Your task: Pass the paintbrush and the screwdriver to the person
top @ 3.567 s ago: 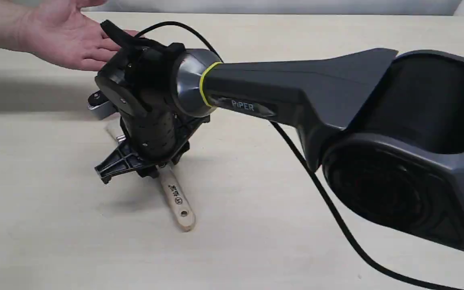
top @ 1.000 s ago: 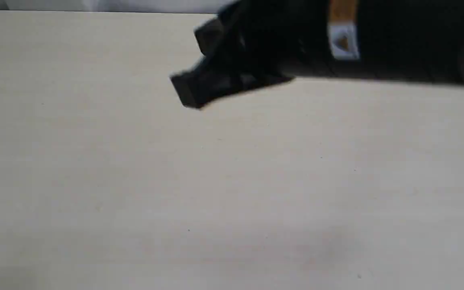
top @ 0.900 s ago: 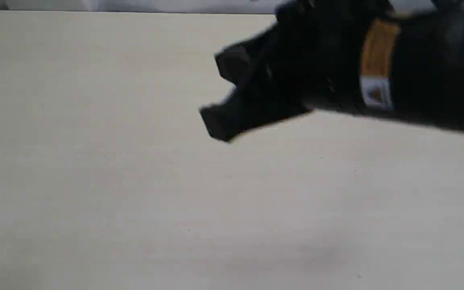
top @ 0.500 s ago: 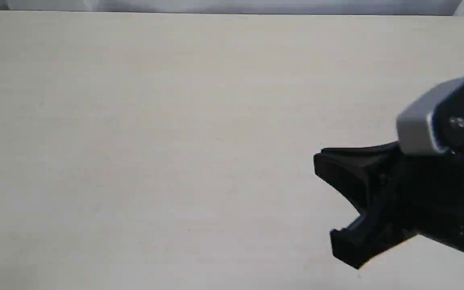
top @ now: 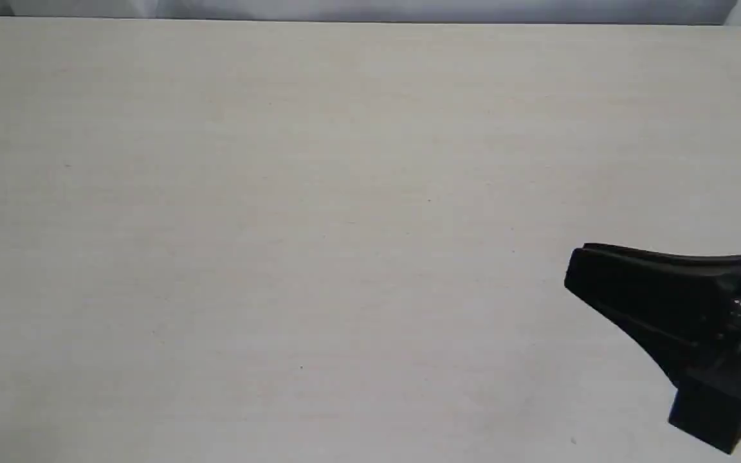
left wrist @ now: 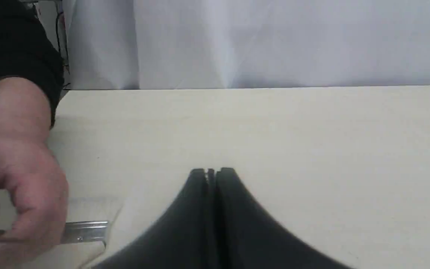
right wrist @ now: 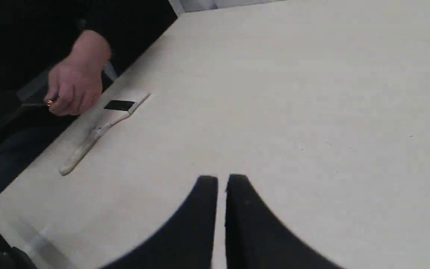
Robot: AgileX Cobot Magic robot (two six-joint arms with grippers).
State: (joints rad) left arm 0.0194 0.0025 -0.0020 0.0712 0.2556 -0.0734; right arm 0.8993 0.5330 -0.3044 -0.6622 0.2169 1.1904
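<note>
Your left gripper (left wrist: 212, 172) and right gripper (right wrist: 222, 180) are both pinched closed, holding nothing. The paintbrush (right wrist: 101, 129) lies along the edge of the counter (right wrist: 293, 82), and the screwdriver (right wrist: 49, 102) is in the person's hand (right wrist: 74, 87).

Even, soft light across your table (top: 280, 193)
Shadows on it are faint; your exterior view is slightly soft; the person's hand (left wrist: 17, 179) at the table's edge is blurred; off that edge the right wrist view goes dark.

Paintbrush (right wrist: 102, 125) on table (right wrist: 312, 93) beside person's hand (right wrist: 74, 87)
</note>
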